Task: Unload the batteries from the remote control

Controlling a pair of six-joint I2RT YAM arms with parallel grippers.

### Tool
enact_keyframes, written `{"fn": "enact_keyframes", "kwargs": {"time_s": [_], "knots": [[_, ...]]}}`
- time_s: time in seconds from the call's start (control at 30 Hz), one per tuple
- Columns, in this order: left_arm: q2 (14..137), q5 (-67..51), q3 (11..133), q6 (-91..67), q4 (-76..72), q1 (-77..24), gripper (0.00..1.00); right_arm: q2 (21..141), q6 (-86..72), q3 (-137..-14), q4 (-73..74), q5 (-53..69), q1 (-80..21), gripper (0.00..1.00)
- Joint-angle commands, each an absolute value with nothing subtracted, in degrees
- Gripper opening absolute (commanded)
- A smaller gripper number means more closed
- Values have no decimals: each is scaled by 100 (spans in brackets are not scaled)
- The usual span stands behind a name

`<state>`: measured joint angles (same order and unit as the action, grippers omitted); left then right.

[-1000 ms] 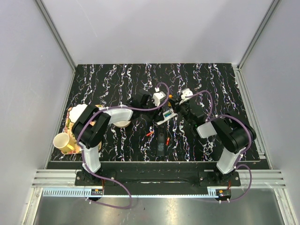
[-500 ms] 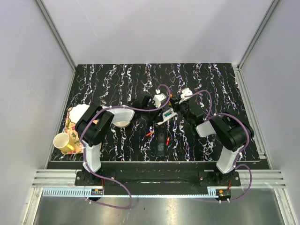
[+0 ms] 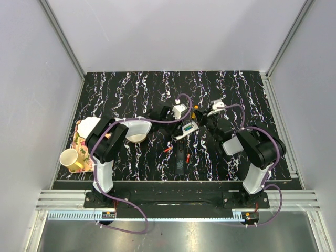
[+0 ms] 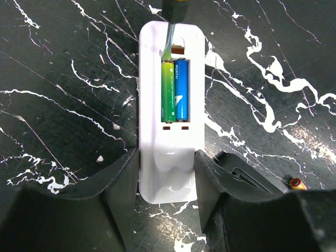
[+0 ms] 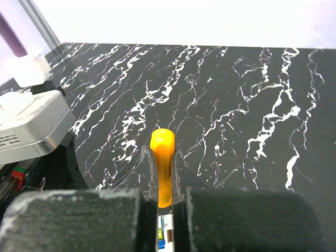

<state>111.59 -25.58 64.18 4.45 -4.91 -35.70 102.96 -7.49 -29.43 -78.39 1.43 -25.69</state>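
White remote control [image 4: 168,152] lies flat on black marbled table [image 4: 63,79], open battery slot facing up. Batteries [image 4: 174,90] sit side by side in slot, green one left of blue in left wrist view. Left gripper [image 4: 167,176] partly closed, fingers [image 4: 123,184] touching both long sides of remote control's near end, clamping it. Right gripper [image 5: 163,205] above remote control's far end, jaws narrow, pinching orange stick [image 5: 161,152]. Stick's thin blade tip sits in slot's far end, at end of green battery.
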Motion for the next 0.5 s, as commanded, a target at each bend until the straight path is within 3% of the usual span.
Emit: {"fn": "enact_keyframes", "kwargs": {"time_s": [0.0,0.2,0.37,0.47], "knots": [[11452,-2232,6662,448,-519,-3612,26,10213,-1739,-2567,-8921,79,-2417,0],[11522,-2197,6715,413,-492,-3639,15,10353,-2785,-2426,-8921,342,-1952,0],[11610,-2188,6767,396,-431,-3656,0,10547,-3436,-2435,-8930,659,-1626,0],[11645,-2171,6776,369,-413,-3665,0,10626,-3577,-2478,-8930,861,-1512,0]]}}
